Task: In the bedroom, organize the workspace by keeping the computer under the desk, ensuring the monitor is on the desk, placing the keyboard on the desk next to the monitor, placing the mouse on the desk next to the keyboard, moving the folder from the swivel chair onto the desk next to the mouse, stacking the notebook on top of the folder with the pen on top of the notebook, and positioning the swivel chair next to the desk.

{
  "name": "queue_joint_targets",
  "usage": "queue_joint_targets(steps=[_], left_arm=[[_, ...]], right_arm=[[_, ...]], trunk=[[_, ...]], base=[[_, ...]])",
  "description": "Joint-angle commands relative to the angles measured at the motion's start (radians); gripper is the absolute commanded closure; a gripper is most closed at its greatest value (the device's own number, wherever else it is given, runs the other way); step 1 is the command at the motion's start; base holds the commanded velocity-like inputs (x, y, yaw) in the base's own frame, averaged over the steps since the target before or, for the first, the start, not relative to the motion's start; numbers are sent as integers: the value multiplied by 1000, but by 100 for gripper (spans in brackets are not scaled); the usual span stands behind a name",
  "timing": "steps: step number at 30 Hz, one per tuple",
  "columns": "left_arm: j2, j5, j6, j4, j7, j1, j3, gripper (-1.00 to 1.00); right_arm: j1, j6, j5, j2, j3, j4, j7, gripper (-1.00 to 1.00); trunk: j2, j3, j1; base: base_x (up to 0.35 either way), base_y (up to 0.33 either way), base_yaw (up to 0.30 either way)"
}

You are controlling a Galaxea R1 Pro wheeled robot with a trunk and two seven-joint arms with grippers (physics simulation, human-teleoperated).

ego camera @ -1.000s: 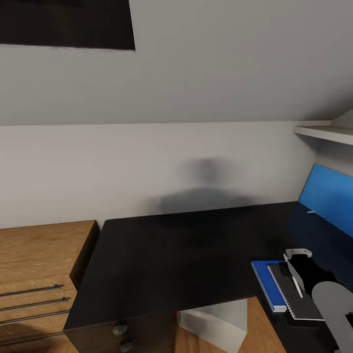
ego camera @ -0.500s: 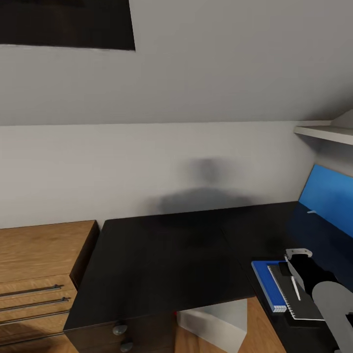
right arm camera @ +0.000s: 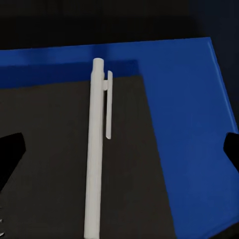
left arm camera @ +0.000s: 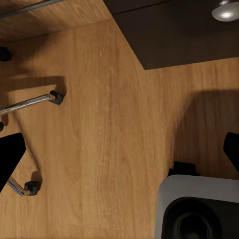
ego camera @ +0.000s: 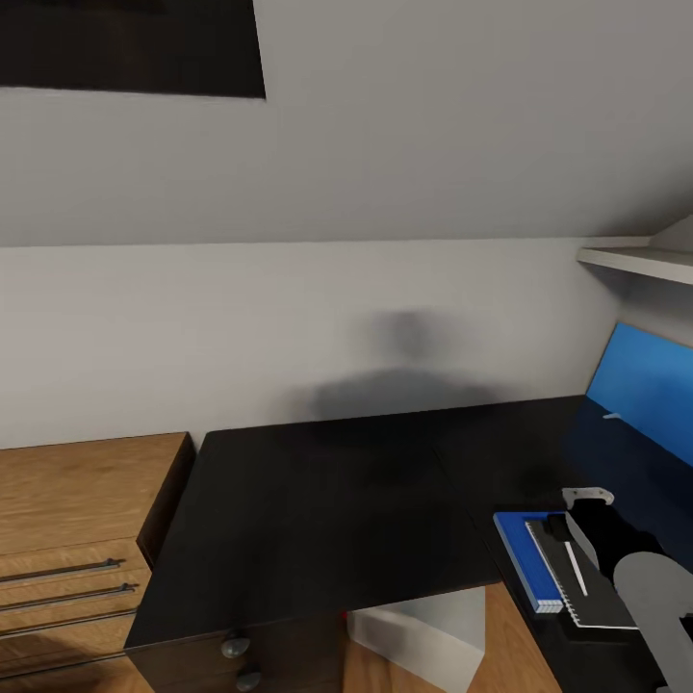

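My right end effector [right arm camera: 119, 149] hung wide open, holding nothing, over the slim white plastic pen [right arm camera: 94, 149] lying on the thin dark notebook [right arm camera: 55, 154] atop the blue folder [right arm camera: 189, 124]; judged light, stiff, slippery, best pinched mid-barrel.

**Black, Blue, White and Brown**

The surface [ego camera: 318, 510] is looking shiny black. The folder [right arm camera: 189, 124] is showing bright blue, the notebook [right arm camera: 50, 159] is looking dark grey, and the pen [right arm camera: 94, 149] is shining white. The drawer chest [ego camera: 67, 520] and the floor [left arm camera: 109, 134] are showing brown wood grain.
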Motion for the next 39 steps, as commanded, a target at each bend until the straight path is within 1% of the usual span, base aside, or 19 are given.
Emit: queue_joint_targets(steps=[1, 5, 8, 9, 10, 27, 28, 30, 31, 39], left_arm=[[1, 6, -2, -4, 8, -1, -9, -100], [1, 6, -2, -4, 8, -1, -9, -100], [0, 5, -2, -4, 8, -1, -9, -100], [-1, 5, -2, -4, 8, -1, -9, -100], [-9, 6, -1, -4, 8, -1, -8, -100], [-16, 6, -1, -4, 7, -1, -8, -100], [-22, 5, 0, -4, 7, -1, -8, -100], [-27, 5, 0, -4, 7, -1, -8, -100], [-32, 5, 0, -4, 7, -1, -8, -100], [-39, 5, -1, -4, 8, -1, -7, -100]], right_arm=[[-1, 5, 10, 1, -8, -2, 2, -100], [-1, 5, 10, 0, -8, -16, 3, -100], [-1, 6, 9, -1, -8, -45, 7, -100], [-1, 7, 9, -1, -9, -51, 8, -100], [-1, 8, 8, -1, -10, -72, 16, -100], [0, 9, 3, -3, -18, -113, 39, -100], [1, 10, -2, -2, -21, -170, 51, -100], [3, 13, -12, -2, -22, -200, 54, -100], [5, 19, -28, -1, -22, -231, 56, -100], [25, 65, -103, -3, -24, -339, 58, -100]], trunk=[[-1, -1, 0], [-1, -1, 0], [-1, -1, 0], [-1, -1, 0], [-1, -1, 0], [-1, -1, 0], [-1, -1, 0], [-1, -1, 0], [-1, -1, 0], [-1, -1, 0]], base=[[0, 0, 0], [0, 0, 0], [0, 0, 0], [0, 0, 0], [0, 0, 0], [0, 0, 0], [0, 0, 0], [0, 0, 0], [0, 0, 0], [0, 0, 0]])
